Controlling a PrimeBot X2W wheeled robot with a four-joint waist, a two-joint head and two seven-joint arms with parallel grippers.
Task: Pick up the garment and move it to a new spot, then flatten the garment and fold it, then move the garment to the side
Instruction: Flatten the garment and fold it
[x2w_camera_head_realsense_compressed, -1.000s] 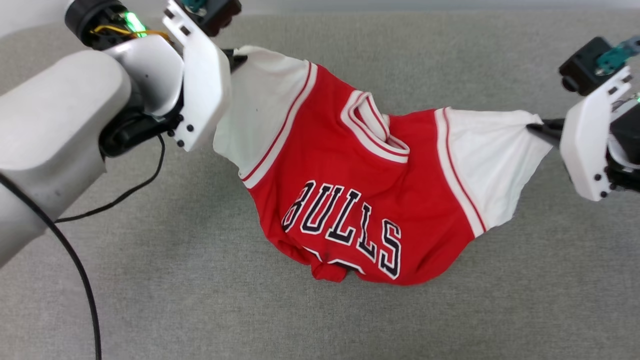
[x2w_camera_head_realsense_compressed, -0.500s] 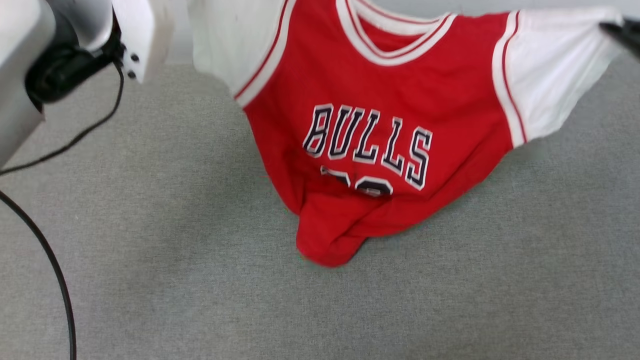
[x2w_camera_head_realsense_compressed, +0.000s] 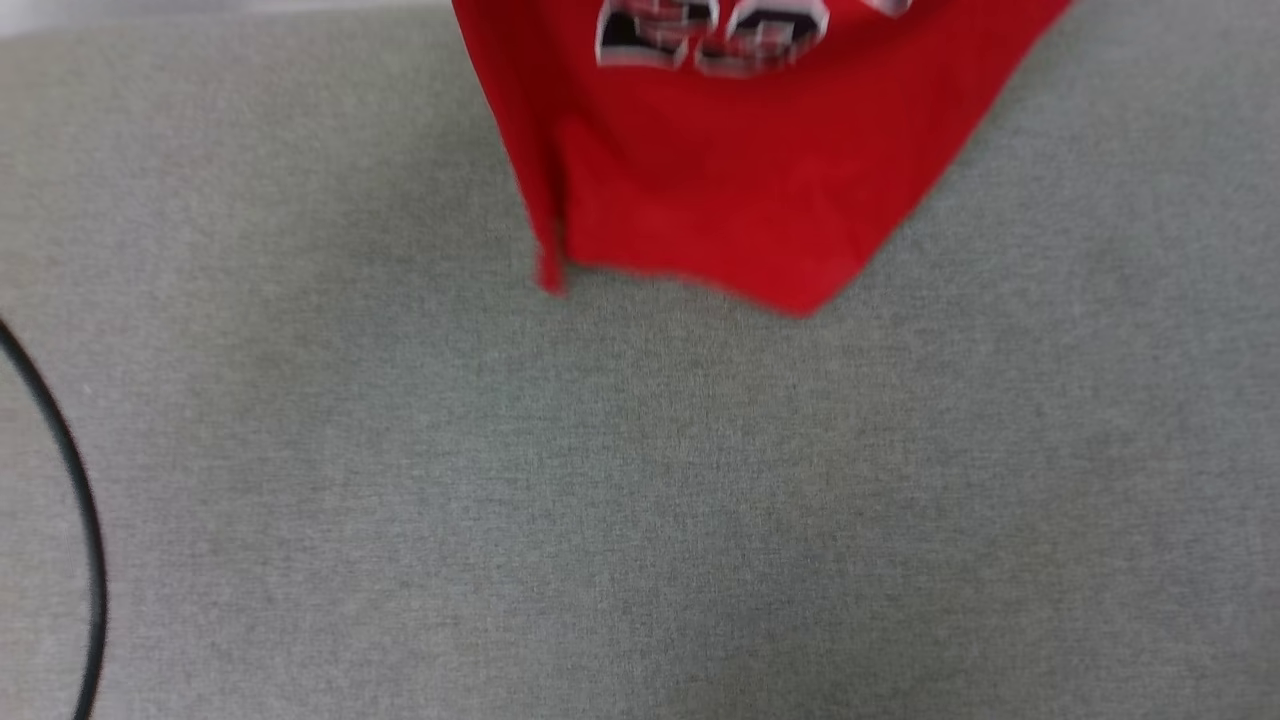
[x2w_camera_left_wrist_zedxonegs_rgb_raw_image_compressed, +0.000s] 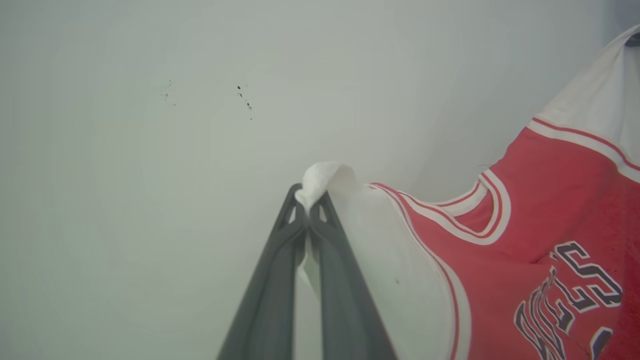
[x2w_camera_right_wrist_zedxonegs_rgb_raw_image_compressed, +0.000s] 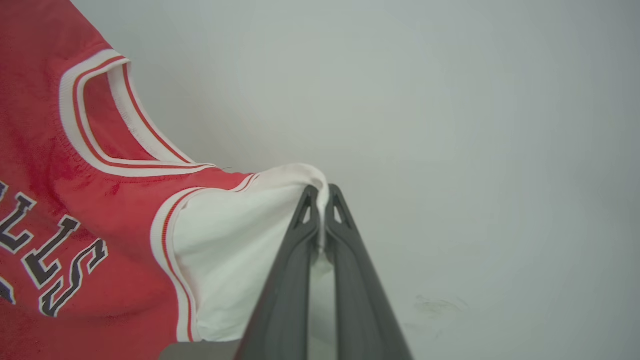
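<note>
While garment hangs limp | L hand + R hand each clamped on sleeve tip | soft, light; grip sleeves

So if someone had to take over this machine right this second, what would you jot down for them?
Left tool: shut on one white sleeve of the red jersey-style T-shirt with white short sleeves.
Right tool: shut on the other white sleeve.
T-shirt: hangs spread between both tools, printed front towards the head camera, hem over the grey fabric surface; whether the hem touches it is unclear.
Done: pick-up.
Left: set it down at the new spot, flatten, fold, move aside.
Note: a black cable lies at the surface's left edge.
</note>
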